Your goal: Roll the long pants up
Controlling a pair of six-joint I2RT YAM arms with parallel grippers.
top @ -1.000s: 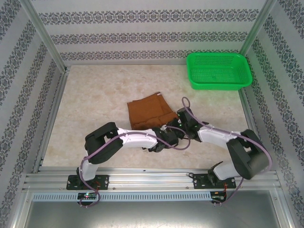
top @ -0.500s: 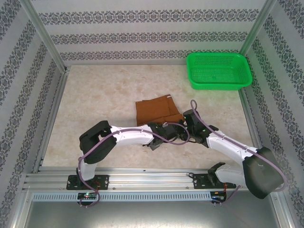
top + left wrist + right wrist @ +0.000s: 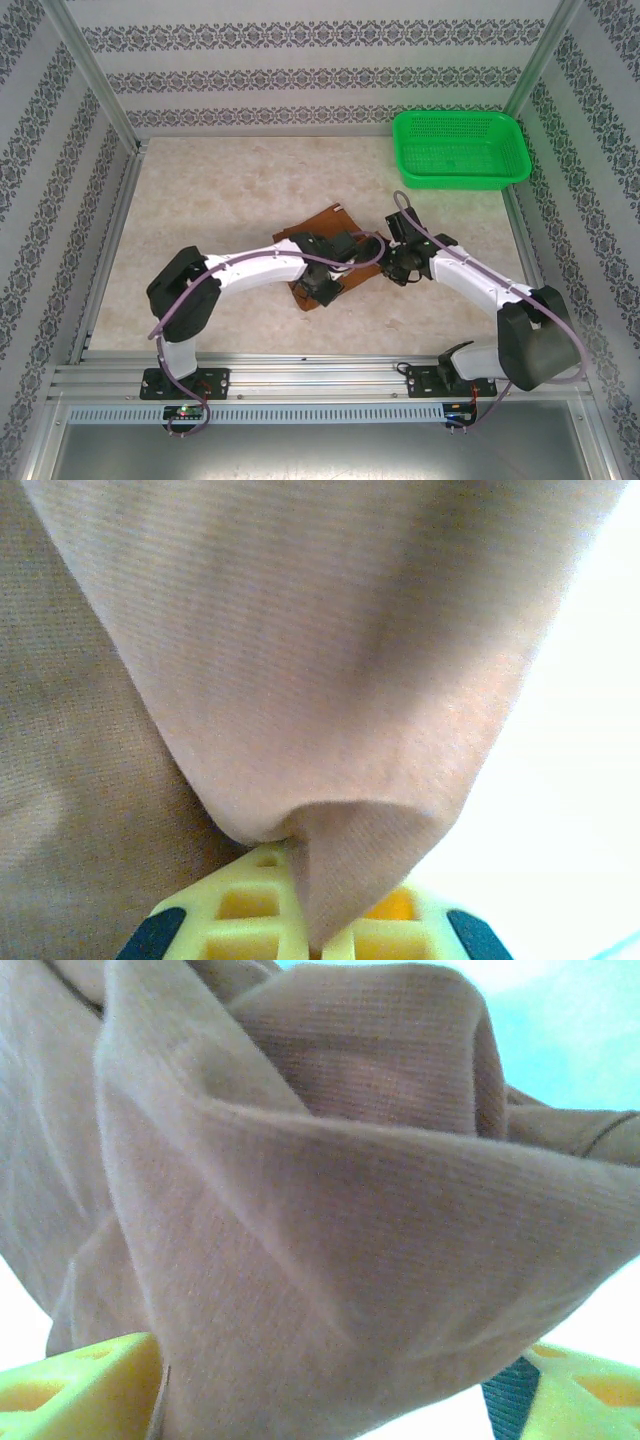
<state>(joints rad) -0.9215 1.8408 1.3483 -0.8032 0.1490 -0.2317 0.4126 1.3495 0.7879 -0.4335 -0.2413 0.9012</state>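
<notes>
Clamping my left gripper on a thin fold of the pants, I have its yellow jaws together, and the cloth rises from them in a taut peak. My right gripper has its jaws standing wide, with a thick bunch of cloth filling the gap. I cannot tell whether they press it or only cradle it.

From above, both grippers meet at the near edge of the pants. The pants lie as a short folded packet at the middle of the table, skewed, with one corner drooping toward me under my left wrist. The basket sits well apart at the far right.

I judge the rolling barely begun. The legs look folded down to a compact block and the near edge is lifted, but I see no turn of cloth wound over itself. Nearly all the roll is left to do, from this edge to the far one.
</notes>
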